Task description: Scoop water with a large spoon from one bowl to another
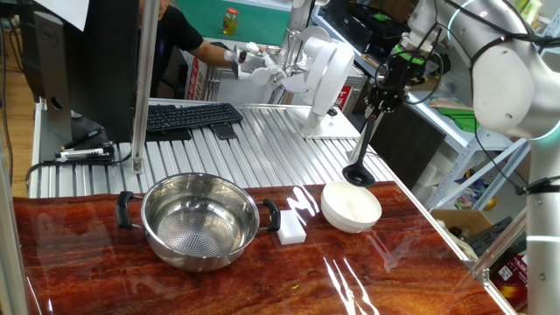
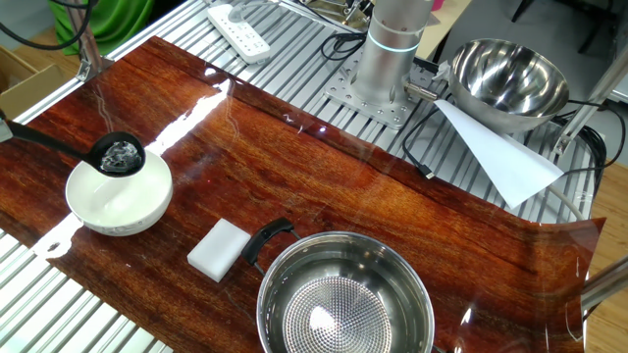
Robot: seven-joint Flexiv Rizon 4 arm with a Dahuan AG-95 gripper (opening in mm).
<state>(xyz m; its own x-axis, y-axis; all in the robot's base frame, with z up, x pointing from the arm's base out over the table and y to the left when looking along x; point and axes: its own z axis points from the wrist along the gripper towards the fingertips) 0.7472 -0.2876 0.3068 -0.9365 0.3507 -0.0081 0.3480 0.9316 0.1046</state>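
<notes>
We see the gripper (image 1: 382,96) clamped on the black long-handled ladle (image 1: 361,156), its cup hanging at the small round white bowl's (image 1: 352,206) far rim, handle rising steeply.

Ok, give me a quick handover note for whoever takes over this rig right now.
Gripper: shut on the ladle handle, near its top.
Ladle: cup holds water, poised at the far rim of the white bowl; touching or not, cannot tell.
Steel bowl: beside the white block.
Done: one scoop carried over.
Left: tip it into the white bowl, then go back for more.
</notes>
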